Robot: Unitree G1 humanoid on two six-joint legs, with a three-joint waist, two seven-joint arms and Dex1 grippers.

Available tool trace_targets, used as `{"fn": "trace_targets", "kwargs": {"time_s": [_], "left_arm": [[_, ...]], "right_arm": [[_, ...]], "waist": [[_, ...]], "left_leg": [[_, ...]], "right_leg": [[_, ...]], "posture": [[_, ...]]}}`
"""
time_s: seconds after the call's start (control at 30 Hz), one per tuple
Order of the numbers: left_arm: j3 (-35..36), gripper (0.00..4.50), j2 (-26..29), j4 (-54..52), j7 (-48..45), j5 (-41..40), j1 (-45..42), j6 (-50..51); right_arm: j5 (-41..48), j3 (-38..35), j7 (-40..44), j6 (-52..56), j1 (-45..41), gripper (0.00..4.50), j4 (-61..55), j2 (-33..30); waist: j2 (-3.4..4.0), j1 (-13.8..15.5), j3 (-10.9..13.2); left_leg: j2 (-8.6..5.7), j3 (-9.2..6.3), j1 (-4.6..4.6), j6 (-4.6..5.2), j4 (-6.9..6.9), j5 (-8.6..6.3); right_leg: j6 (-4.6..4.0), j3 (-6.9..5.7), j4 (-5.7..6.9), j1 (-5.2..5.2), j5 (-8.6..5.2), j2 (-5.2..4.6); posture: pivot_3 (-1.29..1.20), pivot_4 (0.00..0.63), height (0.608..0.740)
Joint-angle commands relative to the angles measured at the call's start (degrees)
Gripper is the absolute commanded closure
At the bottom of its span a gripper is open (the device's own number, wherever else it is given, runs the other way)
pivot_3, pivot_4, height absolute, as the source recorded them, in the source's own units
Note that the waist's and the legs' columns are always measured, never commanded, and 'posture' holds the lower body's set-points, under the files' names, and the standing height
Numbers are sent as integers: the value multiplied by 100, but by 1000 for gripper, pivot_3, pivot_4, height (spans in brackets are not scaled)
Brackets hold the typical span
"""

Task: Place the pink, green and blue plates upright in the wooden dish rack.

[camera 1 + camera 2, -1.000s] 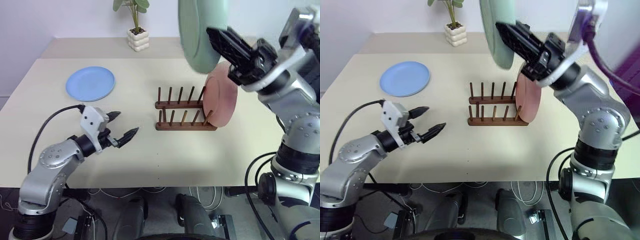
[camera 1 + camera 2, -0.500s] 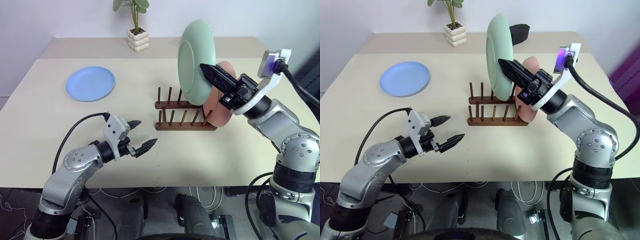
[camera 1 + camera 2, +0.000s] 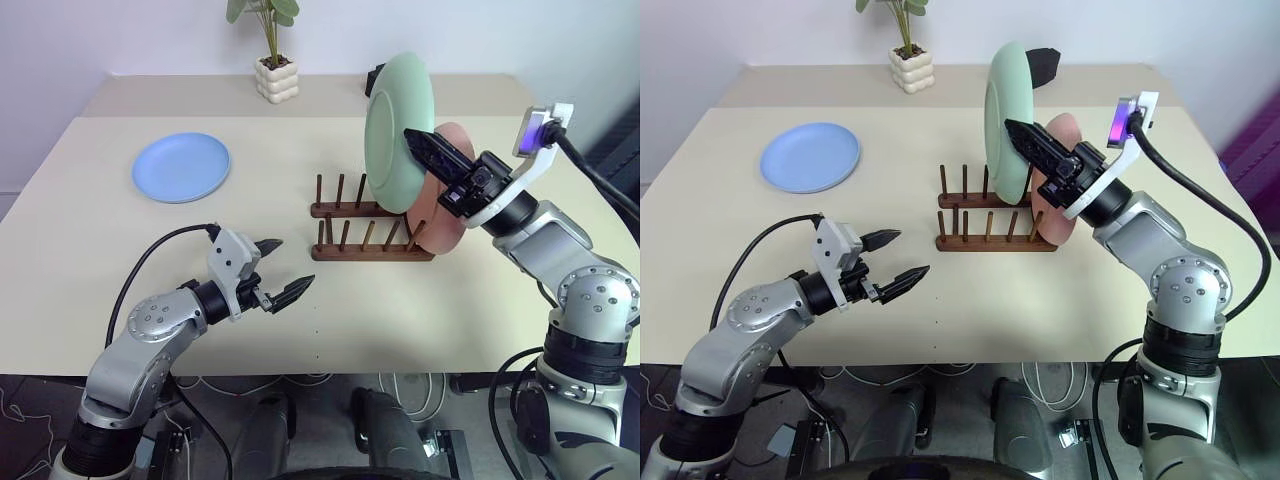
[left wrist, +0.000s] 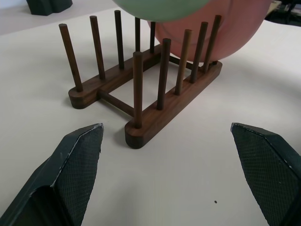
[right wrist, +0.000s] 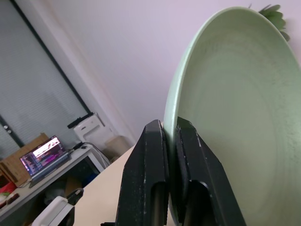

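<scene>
Since a second ago your right gripper (image 3: pixel 428 150) has brought the green plate (image 3: pixel 398 131) down over the wooden dish rack (image 3: pixel 366 228), jaws clamped on its rim. No writing is readable. You see the pink plate (image 3: pixel 448 210) upright in the rack's dark pegs, blue plate (image 3: pixel 181 166) flat well left of it. Left gripper (image 3: pixel 282 270) gapes near the rack.

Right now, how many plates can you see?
3. The pink plate stands upright at the right end of the wooden dish rack. The green plate is held on edge above the rack by the right gripper. The blue plate lies flat on the table.
</scene>
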Motion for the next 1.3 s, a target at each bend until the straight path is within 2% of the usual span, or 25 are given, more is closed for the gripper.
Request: {"fn": "trace_targets", "kwargs": {"time_s": [0.03, 0.8, 0.87, 0.9, 1.1, 1.3], "left_arm": [[45, 47, -2, -103, -11, 11, -7, -154], [32, 47, 13, -83, 38, 33, -35, -157], [38, 0, 12, -85, 40, 29, -33, -159], [40, 0, 11, -87, 42, 27, -34, -157], [45, 0, 6, -109, 54, -3, -51, -130], [44, 0, 8, -87, 44, -14, -80, -122]], "right_arm": [[159, -63, -75, -24, 67, 4500, -52, 42], [479, 31, -277, 61, 472, 4500, -169, 154], [492, 39, -263, 64, 481, 3785, -165, 147], [498, 42, -257, 65, 482, 3564, -165, 143], [450, 41, -257, 17, 507, 545, -183, 116], [458, 9, -208, -6, 487, 545, -239, 80]], "waist": [[0, 0, 0], [0, 0, 0], [0, 0, 0], [0, 0, 0], [0, 1, 0], [0, 2, 0]], "left_leg": [[0, 0, 0, 0, 0, 0], [2, 0, -1, 1, 0, -1], [2, 0, -1, 1, 0, -1], [2, 0, -1, 1, -1, -1], [2, 0, -1, 1, -1, -1], [2, 0, -1, 1, 0, -1]], "right_leg": [[0, 0, 0, 0, 0, 0], [0, 0, -3, 0, -1, 0], [0, 0, -4, 0, -1, 0], [0, 0, -4, 0, -1, 0], [0, 0, -4, 0, -1, 0], [0, 0, -4, 0, -1, 0]], "posture": [[0, 150, 738], [0, 150, 738], [0, 150, 738], [0, 150, 738], [0, 150, 738], [0, 150, 738]]}}
